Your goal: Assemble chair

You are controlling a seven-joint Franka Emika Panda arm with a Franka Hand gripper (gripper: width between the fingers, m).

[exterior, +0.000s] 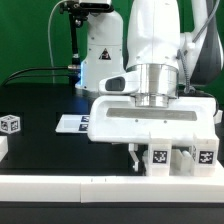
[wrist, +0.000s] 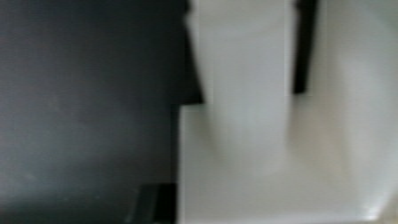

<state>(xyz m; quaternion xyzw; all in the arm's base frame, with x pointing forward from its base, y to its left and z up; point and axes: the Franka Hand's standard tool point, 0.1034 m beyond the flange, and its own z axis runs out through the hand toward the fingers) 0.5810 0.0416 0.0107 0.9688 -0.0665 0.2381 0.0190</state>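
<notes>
1. The chair [exterior: 182,158], in loose white plastic parts, sits on the black table [exterior: 40,105] directly beneath the jaws. The cluster's long axis runs across from the exterior view's left to its right.
2. Its chunky posts stand upright, side by side. Two of them turn square black-and-white tags toward the exterior camera: one just below the jaws, the other at the end of the cluster toward the exterior view's right.
3. Seen close in the wrist view, the chair [wrist: 267,160] is a blur of pale plastic. A long narrow bar runs away from a broader slab, and a second pale strip lies alongside it across a dark gap.
4. The arm [exterior: 157,75] reaches down at a slant over the parts, and its wide white head hides much of what lies under it.
5. The jaws are partly open, not clenched on a part; the white blocks cover only some of them in the exterior view, and the wrist view is blurred.
6. A small tagged cube [exterior: 10,124] sits on the table well apart from the jaws, toward the exterior view's left.
7. The marker board [exterior: 70,123] lies flat between that cube and the jaws, a little farther back.
8. The white domed robot base [exterior: 100,60] stands behind the jaws, at the far side of the table.
</notes>
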